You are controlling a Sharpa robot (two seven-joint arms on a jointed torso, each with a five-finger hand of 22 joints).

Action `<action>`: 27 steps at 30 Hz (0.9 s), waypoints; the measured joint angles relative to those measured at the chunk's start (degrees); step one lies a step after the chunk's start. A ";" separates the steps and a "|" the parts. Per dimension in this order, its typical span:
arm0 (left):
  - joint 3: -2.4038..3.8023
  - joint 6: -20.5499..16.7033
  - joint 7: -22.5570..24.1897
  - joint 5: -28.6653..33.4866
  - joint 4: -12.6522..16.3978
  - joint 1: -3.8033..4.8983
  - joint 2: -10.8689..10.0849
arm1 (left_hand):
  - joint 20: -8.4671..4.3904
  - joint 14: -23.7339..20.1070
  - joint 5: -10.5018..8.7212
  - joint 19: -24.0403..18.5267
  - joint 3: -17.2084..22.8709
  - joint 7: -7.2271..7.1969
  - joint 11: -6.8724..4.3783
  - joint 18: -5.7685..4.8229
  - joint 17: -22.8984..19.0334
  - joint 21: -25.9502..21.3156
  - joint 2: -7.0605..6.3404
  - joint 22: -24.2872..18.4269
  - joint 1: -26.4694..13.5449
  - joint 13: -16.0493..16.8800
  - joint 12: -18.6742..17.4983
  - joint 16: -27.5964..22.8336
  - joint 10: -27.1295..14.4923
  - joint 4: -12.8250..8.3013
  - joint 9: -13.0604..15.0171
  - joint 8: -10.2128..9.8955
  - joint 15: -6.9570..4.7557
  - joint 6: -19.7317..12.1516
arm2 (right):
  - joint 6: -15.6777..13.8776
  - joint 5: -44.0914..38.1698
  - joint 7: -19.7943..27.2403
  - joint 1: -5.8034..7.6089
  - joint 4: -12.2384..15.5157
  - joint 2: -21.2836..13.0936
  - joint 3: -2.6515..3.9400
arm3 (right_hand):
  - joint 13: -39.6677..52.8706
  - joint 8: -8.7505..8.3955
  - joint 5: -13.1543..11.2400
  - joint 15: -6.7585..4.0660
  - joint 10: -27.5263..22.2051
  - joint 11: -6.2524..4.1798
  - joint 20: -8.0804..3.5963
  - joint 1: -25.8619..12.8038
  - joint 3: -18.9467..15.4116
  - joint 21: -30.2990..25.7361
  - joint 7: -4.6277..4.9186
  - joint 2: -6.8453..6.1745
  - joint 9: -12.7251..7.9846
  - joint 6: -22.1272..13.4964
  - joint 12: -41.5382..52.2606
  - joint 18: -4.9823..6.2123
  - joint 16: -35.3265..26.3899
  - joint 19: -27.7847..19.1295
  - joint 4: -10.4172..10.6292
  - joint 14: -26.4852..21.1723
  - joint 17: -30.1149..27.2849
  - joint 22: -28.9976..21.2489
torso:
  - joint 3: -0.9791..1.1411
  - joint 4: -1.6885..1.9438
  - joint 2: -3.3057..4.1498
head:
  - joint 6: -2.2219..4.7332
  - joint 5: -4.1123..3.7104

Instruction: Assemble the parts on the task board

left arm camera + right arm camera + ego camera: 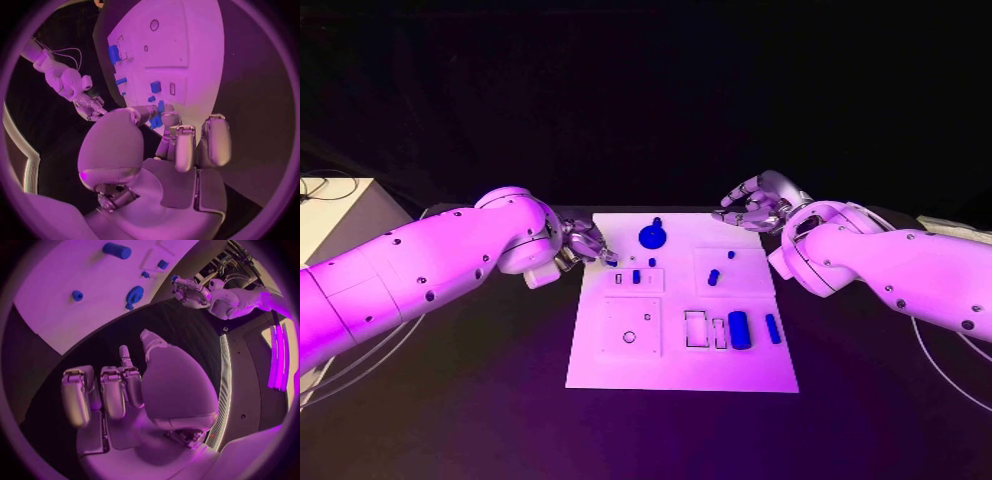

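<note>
A: From the head view, we have the task board in the middle of the black table. Our left hand sits at the board's far left edge, fingers drawn in over a small blue part; we can't tell yet whether it is pinched.

B: And our right hand hangs off the far right corner, fingers curled in, holding nothing. The blue disc lies between the two, nearer our left.

A: In the left wrist view, our fingers close round a blue piece at the board's edge, so we judge it held. Several board recesses stand unfilled; the blue cylinder lies lengthwise toward us near the right edge.

B: In the right wrist view, our right hand is over bare table, well apart from the board.
</note>
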 measured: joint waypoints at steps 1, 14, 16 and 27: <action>-0.28 -0.79 0.03 -0.18 0.74 -0.22 -0.24 | 0.00 0.00 0.00 0.00 0.00 0.00 0.08 0.00 0.00 0.20 0.00 0.08 0.00 0.00 0.00 0.00 0.09 0.00 0.00 0.00 0.00 0.00 | -0.02 -0.01 0.00 -0.02 -0.06 0.05 0.00 | 0.00 0.21 0.24 0.00 0.00 0.00 0.00 0.00 0.12 0.00 0.00 0.00 0.00 0.00 0.00 0.00 0.00 0.00 0.12 0.00 0.00 0.00 | -0.02 0.07 -0.07 | -0.03 0.00; -2.34 -5.25 0.20 -4.46 2.87 -1.52 -0.17 | -0.21 -0.21 0.23 0.21 0.01 -0.01 -0.22 0.00 0.00 0.23 0.00 0.08 -0.61 0.08 0.00 0.00 0.39 -0.01 -0.11 0.28 -0.21 0.41 | -0.16 -0.49 -0.18 -0.30 0.23 0.13 -0.02 | 0.05 0.21 1.11 0.00 0.00 0.00 0.00 0.00 0.13 -0.63 0.00 0.00 0.04 0.00 0.00 0.00 0.00 0.00 0.13 0.00 0.00 -0.01 | -0.19 0.36 -0.36 | -0.20 -0.02; -2.39 -5.41 0.20 -4.92 2.87 -1.62 0.05 | -0.21 -0.21 0.23 0.21 0.01 -0.09 -0.32 0.01 0.00 0.23 -0.01 0.08 -1.05 0.01 0.00 0.00 0.50 -0.01 -0.12 0.28 -0.21 0.50 | -0.16 -0.59 -0.23 -0.31 0.29 0.12 -0.02 | 0.04 0.21 1.11 0.00 0.00 0.00 0.00 0.00 0.13 -0.63 0.00 0.00 0.05 0.00 0.00 0.00 0.00 0.00 0.13 0.00 0.00 -0.01 | -0.20 0.36 -0.31 | -0.20 -0.07; -2.46 -4.13 0.11 -6.88 2.70 -1.74 1.01 | -0.21 -0.22 0.20 0.20 1.91 -0.17 -0.31 0.00 0.00 0.23 -0.52 0.08 -1.57 -0.33 -0.01 0.00 0.50 -1.91 -0.15 0.26 -0.21 0.58 | -0.20 -0.91 -0.52 -0.33 0.46 0.02 -0.02 | 0.03 0.21 1.11 0.00 0.00 0.00 0.00 0.00 0.13 -0.63 0.00 0.00 0.05 0.00 0.00 0.00 0.00 0.00 0.13 0.00 0.00 -0.02 | -0.15 0.31 -0.21 | -0.75 -0.15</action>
